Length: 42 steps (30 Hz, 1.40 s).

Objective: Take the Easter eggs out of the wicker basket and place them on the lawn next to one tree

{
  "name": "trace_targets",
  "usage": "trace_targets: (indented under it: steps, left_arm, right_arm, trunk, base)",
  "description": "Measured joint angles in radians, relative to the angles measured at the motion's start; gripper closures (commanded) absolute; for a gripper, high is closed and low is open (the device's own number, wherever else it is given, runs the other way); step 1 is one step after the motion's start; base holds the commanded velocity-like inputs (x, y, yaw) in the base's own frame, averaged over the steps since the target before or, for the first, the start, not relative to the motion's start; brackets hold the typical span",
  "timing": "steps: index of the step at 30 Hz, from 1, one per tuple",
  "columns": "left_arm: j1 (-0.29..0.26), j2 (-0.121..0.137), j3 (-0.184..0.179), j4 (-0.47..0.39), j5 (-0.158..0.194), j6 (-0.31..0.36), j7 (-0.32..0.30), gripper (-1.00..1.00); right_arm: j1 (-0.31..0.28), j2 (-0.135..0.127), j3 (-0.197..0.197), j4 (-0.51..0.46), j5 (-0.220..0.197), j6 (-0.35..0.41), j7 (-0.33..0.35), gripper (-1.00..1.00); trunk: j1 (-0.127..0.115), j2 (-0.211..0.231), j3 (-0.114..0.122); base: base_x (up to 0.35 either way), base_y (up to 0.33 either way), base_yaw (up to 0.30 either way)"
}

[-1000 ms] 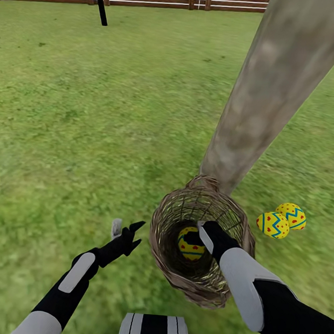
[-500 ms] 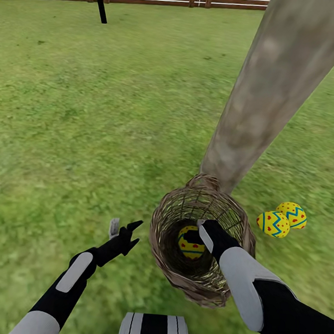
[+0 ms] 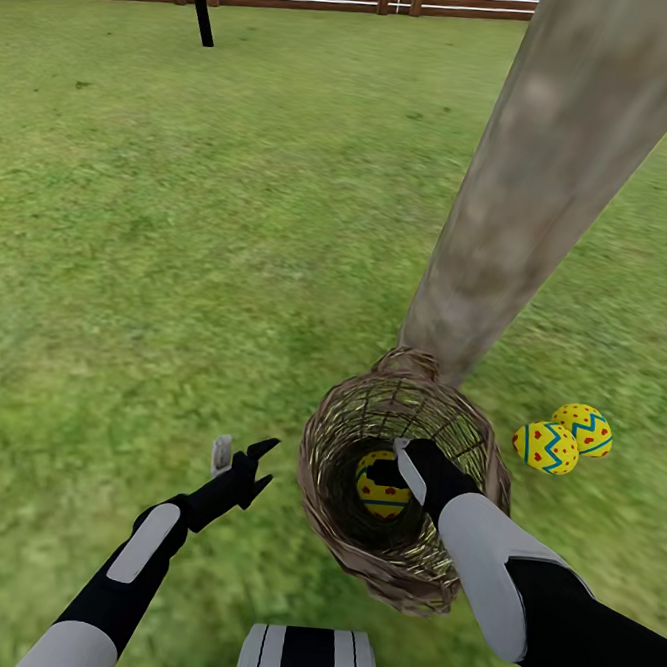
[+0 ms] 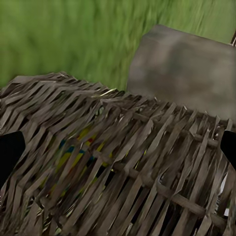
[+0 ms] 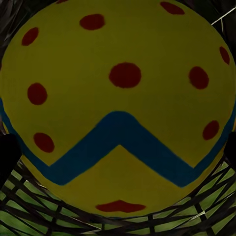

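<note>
**Reaching into the basket for the last egg**

Reaching inside the wicker basket [image 3: 402, 484], the right gripper [image 3: 399, 467] sits at the remaining Easter egg [image 3: 381, 490]; whether its jaws grip it I cannot tell. Two eggs [image 3: 563, 439] lie on the lawn [image 3: 180, 241] beside the tree [image 3: 545, 190]. The left gripper [image 3: 244, 457] hovers jaws apart, near the basket.

The lawn [image 3: 183, 211] carries the wicker basket [image 3: 329, 514], apparently touching the tree [image 3: 524, 208], two Easter eggs [image 3: 562, 440] nearby.
</note>
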<state>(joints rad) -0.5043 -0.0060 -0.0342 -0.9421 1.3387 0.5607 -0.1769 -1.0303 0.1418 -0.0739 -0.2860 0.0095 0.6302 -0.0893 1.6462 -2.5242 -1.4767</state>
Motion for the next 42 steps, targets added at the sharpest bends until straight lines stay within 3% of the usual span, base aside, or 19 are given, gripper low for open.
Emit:
trace_targets:
  steps: [3,12,17,42]
  left_arm:
    - [0.000,-0.001,0.000,0.000,0.000,0.000,0.000,-1.00]
    - [0.000,-0.002,0.000,0.004,0.001,-0.002,-0.002,-1.00]
    - [0.000,-0.002,0.001,0.005,0.002,-0.002,-0.001,-1.00]
    - [0.000,0.001,0.006,0.004,0.001,0.003,0.005,-1.00]
  right_arm:
    - [0.000,0.000,0.000,-0.043,-0.005,-0.001,0.002,1.00]
    - [0.000,0.000,0.000,-0.040,-0.003,0.000,0.001,1.00]
    - [0.001,0.000,0.001,0.014,0.000,0.000,0.000,1.00]
    - [0.001,-0.002,0.000,0.014,-0.002,0.003,0.000,1.00]
  trunk:
    - [0.001,0.000,-0.008]
    - [0.001,0.000,-0.008]
    - [-0.001,0.001,0.011]
    - [-0.012,0.007,0.108]
  base:
    - [0.000,0.000,0.000]
    - [0.000,0.000,0.000]
    - [0.000,0.000,0.000]
    - [-0.036,0.000,0.000]
